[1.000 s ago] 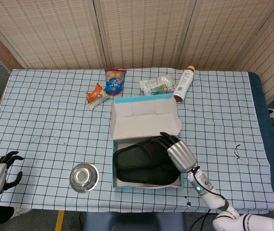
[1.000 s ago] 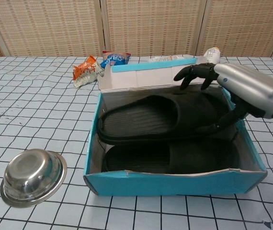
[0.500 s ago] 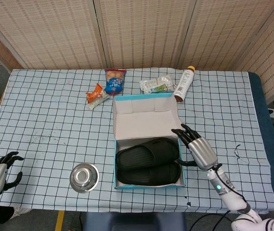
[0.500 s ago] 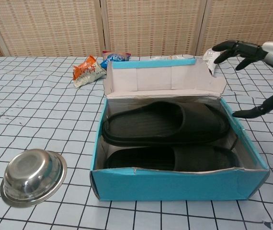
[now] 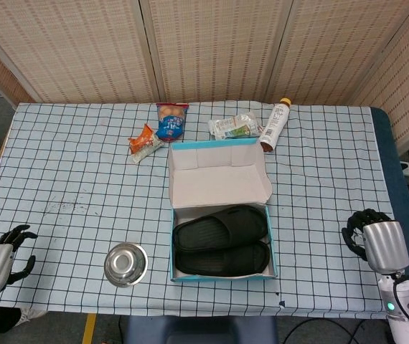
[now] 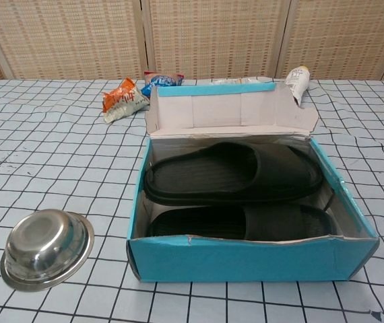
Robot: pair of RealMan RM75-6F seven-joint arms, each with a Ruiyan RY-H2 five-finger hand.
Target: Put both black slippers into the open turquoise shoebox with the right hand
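Observation:
The open turquoise shoebox (image 5: 171,244) stands at the table's front middle, its lid (image 5: 217,175) folded back. Both black slippers lie inside it side by side, one (image 5: 219,226) toward the lid and the other (image 5: 222,259) toward the front wall. In the chest view the box (image 6: 246,259) fills the middle, with the far slipper (image 6: 232,171) overlapping the near slipper (image 6: 239,222). My right hand (image 5: 375,240) hangs empty off the table's right edge, well away from the box, fingers loosely bent. My left hand (image 5: 0,254) rests empty at the front left corner. Neither hand shows in the chest view.
A steel bowl (image 5: 125,264) sits left of the box, also in the chest view (image 6: 44,245). Behind the box lie an orange snack bag (image 5: 144,141), a blue-red packet (image 5: 171,120), a clear packet (image 5: 233,127) and a white bottle (image 5: 274,124).
My right hand has let go of the slipper in the box, pulled away to the right edge of the table and left the chest view. The box shifted slightly right.

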